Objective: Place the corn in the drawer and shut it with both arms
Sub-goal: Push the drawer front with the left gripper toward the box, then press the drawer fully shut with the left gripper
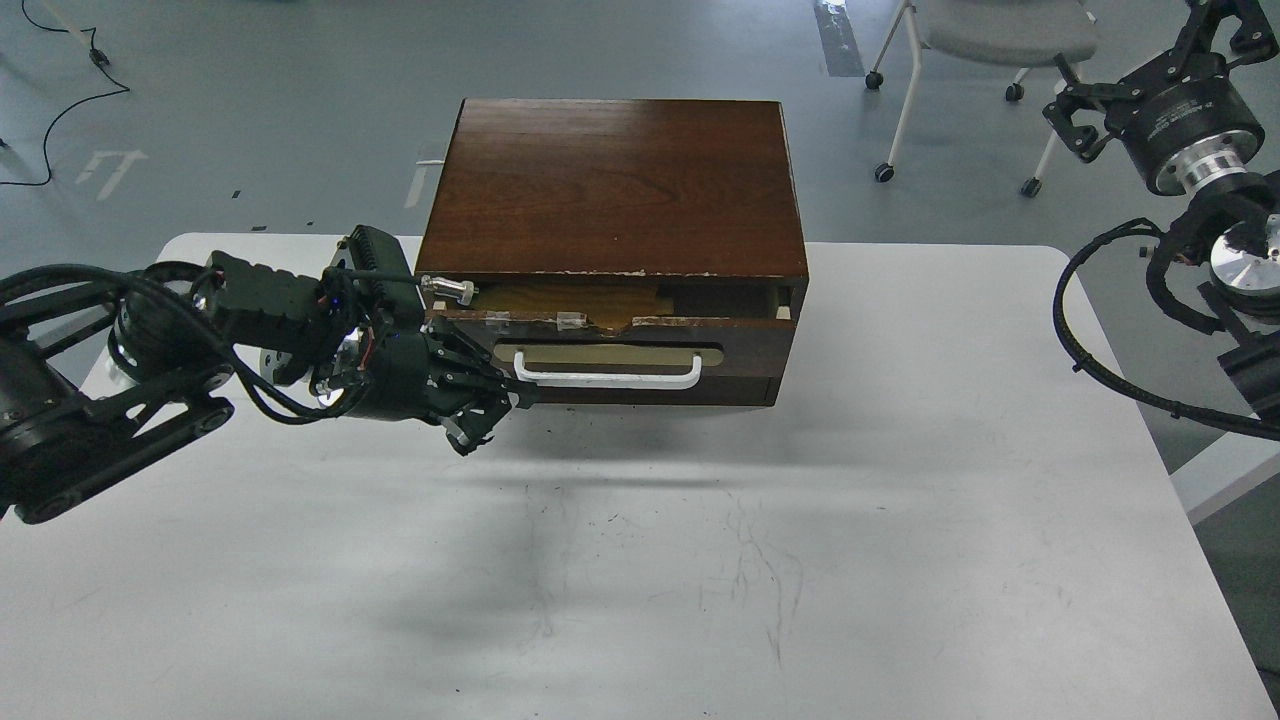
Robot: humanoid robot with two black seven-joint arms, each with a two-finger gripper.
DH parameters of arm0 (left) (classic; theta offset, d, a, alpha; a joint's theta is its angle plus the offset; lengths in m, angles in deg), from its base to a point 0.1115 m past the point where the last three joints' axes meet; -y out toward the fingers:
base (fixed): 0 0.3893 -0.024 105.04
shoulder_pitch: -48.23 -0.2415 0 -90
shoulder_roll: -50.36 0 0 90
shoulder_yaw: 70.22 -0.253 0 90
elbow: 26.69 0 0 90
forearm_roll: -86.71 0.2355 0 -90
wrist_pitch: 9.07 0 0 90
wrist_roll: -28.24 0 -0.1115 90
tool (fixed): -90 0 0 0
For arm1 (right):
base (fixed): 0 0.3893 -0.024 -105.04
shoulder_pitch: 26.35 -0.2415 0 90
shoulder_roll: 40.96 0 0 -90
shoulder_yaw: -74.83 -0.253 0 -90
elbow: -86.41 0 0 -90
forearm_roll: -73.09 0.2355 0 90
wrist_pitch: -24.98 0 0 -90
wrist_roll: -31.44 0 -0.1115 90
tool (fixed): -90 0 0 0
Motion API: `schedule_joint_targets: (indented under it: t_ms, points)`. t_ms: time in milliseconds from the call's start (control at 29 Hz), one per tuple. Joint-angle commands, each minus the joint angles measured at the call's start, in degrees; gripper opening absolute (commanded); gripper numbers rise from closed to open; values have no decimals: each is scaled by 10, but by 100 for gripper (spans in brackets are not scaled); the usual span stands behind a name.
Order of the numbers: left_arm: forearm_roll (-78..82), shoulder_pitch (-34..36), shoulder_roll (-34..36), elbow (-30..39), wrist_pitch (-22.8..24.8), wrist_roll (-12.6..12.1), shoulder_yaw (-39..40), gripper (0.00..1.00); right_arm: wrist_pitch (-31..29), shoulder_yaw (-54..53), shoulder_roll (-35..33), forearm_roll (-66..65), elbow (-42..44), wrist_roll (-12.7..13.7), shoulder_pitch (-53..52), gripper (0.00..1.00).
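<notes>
Now the drawer (640, 345) sits only slightly pulled out of the brown cabinet (612, 185), a narrow gap showing pale wood along its chipped top edge, and the corn cannot be made out in that sliver, so where it lies I cannot tell. Across the drawer front runs the white handle (607, 377) on its tan oval plate. Right at the handle's left end is the left pincer (487, 415), dark and bunched up, its fingers close against the front just beside the bar; whether they are spread or pressed together I cannot tell from this angle. The left arm (150, 350) reaches in low from the left edge, cables looped around it, hovering just above the white surface (640, 560), with its shadow thrown beneath. A small silver cylinder (450, 290) pokes out near the cabinet's upper left corner, beside the arm. Far off at the upper right, the right pincer (1075, 120) hangs well apart from the cabinet and beyond the surface's edge, its black fingers spread and holding nothing. Behind, on the grey floor, stands a chair (1000, 40) on castors.
</notes>
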Motion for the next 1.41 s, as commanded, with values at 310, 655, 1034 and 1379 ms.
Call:
schedule_joint_targets:
  t_ms: [310,655,1034,1379]
  points:
    - [0,11,-24,-33,-10,0,0,0,-1,2,0,0,-1,0,0,100]
    - [0,25,-38,-56,-14,0,-2,0,-1,3,0,0,-1,-3,0,100]
    - [0,30,-40,-25,-21,0,5,0,-2,6,-2,-2,0,-3,0,100]
    - [-360,50,3,-5,-28,0,42,0,-5,6,-4,-2,-2,-3,3,100]
